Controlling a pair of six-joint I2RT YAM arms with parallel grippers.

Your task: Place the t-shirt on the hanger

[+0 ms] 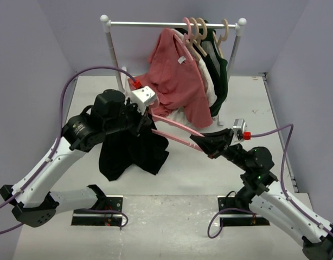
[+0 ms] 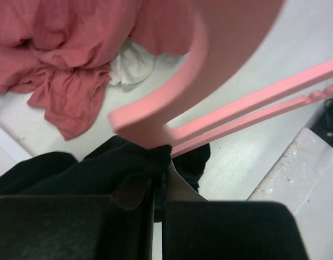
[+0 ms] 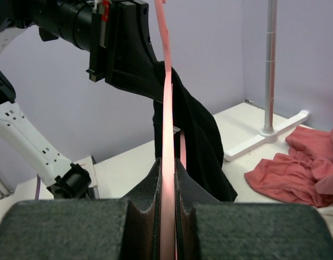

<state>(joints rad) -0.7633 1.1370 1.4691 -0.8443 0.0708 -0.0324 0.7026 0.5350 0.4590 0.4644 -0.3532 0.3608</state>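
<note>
The black t-shirt [image 1: 131, 151] hangs in a floppy bunch from my left gripper [image 1: 146, 112], which is shut on its cloth beside one end of the pink hanger [image 1: 174, 127]. The hanger lies slanted between both arms, above the table. My right gripper [image 1: 202, 142] is shut on its other end. In the left wrist view the hanger's hook [image 2: 172, 103] curves just above the black cloth [image 2: 101, 168] pinched in my gripper [image 2: 161, 165]. In the right wrist view the hanger [image 3: 166, 124] runs edge-on from my shut gripper [image 3: 167, 179] up into the t-shirt [image 3: 196, 135].
A white clothes rack [image 1: 172, 24] stands at the back with beige hangers [image 1: 199, 32], a salmon-red shirt [image 1: 174, 81] spilling onto the table, a white garment and a dark green garment [image 1: 218, 70]. The rack's foot [image 3: 269, 135] is near the hanger.
</note>
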